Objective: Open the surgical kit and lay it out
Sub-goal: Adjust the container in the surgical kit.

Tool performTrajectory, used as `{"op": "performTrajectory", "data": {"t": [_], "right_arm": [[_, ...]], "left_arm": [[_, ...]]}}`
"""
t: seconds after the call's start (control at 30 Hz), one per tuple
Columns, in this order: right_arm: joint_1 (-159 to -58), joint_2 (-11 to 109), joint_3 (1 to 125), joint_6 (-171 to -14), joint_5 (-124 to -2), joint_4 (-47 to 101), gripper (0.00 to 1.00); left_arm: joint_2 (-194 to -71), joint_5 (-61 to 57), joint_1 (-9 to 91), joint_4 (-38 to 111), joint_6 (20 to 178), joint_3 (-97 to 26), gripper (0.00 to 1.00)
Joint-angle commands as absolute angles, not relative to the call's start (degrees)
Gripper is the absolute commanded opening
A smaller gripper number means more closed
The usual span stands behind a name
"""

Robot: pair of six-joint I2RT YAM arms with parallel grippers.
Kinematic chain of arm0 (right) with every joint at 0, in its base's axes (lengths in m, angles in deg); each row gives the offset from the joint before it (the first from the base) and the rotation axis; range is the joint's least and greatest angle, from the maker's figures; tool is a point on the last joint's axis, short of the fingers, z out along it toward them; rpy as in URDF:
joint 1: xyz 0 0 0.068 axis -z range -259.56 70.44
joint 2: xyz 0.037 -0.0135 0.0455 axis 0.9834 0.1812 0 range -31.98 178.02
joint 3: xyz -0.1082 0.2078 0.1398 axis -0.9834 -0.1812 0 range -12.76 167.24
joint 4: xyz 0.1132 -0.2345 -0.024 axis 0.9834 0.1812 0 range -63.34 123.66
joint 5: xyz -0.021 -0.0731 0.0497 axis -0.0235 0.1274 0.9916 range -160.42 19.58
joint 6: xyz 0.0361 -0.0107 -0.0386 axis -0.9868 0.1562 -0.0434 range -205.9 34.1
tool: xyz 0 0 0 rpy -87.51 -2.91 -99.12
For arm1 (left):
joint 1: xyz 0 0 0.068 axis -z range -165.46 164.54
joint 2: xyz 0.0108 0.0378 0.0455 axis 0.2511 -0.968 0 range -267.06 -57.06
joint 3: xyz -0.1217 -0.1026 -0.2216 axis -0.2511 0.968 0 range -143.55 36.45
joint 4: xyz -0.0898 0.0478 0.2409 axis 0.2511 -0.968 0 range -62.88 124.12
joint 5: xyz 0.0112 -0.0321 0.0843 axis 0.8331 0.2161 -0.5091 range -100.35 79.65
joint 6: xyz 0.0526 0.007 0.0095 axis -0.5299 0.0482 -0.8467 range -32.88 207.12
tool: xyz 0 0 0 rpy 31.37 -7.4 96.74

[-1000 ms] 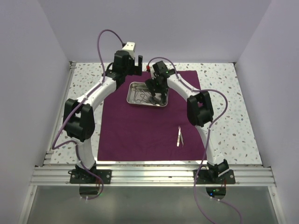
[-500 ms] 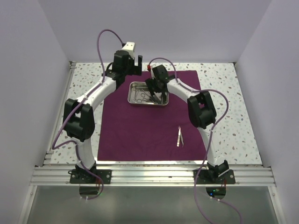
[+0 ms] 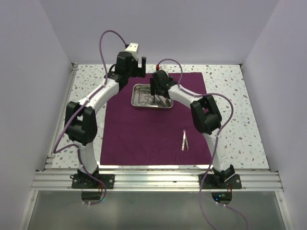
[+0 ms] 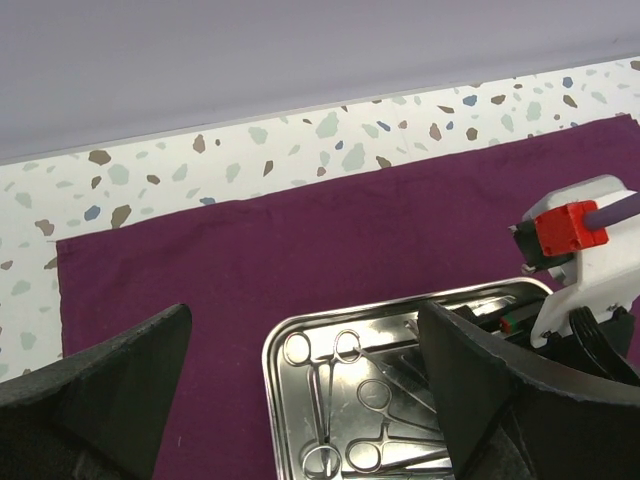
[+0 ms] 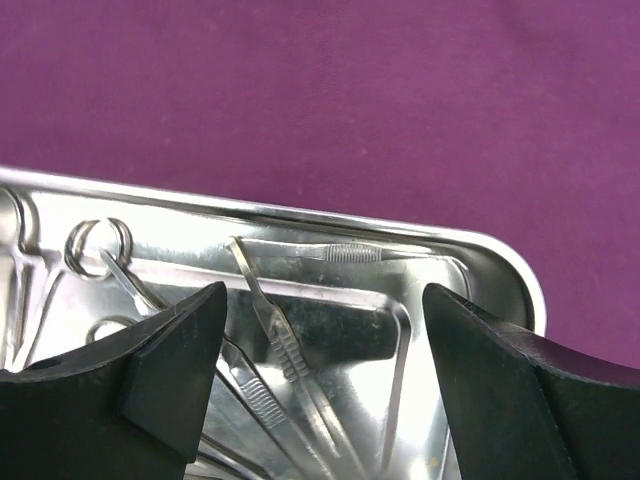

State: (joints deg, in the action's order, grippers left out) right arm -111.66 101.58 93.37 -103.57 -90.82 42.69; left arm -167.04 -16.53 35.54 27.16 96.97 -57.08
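Observation:
The dark purple cloth (image 3: pixel 144 129) lies spread flat on the table. On its far half sits the shiny steel tray (image 3: pixel 134 96). My right gripper (image 3: pixel 159 95) hangs open inside the tray's right half, its jaws straddling slim tweezers (image 5: pixel 272 325) without touching them. Ring-handled forceps (image 4: pixel 335 385) lie in the tray's left part. My left gripper (image 3: pixel 139 66) is open and empty, hovering behind the tray's far-left corner (image 4: pixel 272 352). One pair of tweezers (image 3: pixel 184 140) lies alone on the cloth near its right front.
Speckled tabletop (image 3: pixel 230 110) borders the cloth on the left, right and back. Lilac walls close in three sides. The right wrist's red-tipped cable plug (image 4: pixel 568 228) sits close beside my left fingers (image 4: pixel 500 400).
My right gripper has turned while staying at the tray. The left arm, the tray and the tweezers on the cloth have stayed put.

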Motion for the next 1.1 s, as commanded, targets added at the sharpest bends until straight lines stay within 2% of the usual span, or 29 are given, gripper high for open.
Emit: {"op": "performTrajectory", "data": {"t": [0.0,0.13,0.3,0.8,1.07], "right_arm": [[-112.87,100.11,97.27,-113.99,-100.99,43.87,0.82],[-113.22,102.31,100.00,-120.07,-104.08,47.58,0.82],[-113.05,102.14,96.58,-127.63,-103.38,46.09,0.79],[-112.34,105.03,98.42,-134.85,-107.95,56.53,0.76],[-111.47,106.19,98.87,-135.82,-106.37,54.98,0.76]], "left_arm": [[-166.31,-15.71,35.02,28.94,96.17,-58.73,1.00],[-166.05,-15.63,35.02,29.02,96.17,-58.56,0.99],[-165.96,-15.45,35.02,29.02,96.08,-58.56,0.99],[-165.17,-14.83,35.02,29.37,96.08,-57.94,1.00],[-163.94,-14.92,35.02,29.72,95.82,-56.80,0.99]]}}
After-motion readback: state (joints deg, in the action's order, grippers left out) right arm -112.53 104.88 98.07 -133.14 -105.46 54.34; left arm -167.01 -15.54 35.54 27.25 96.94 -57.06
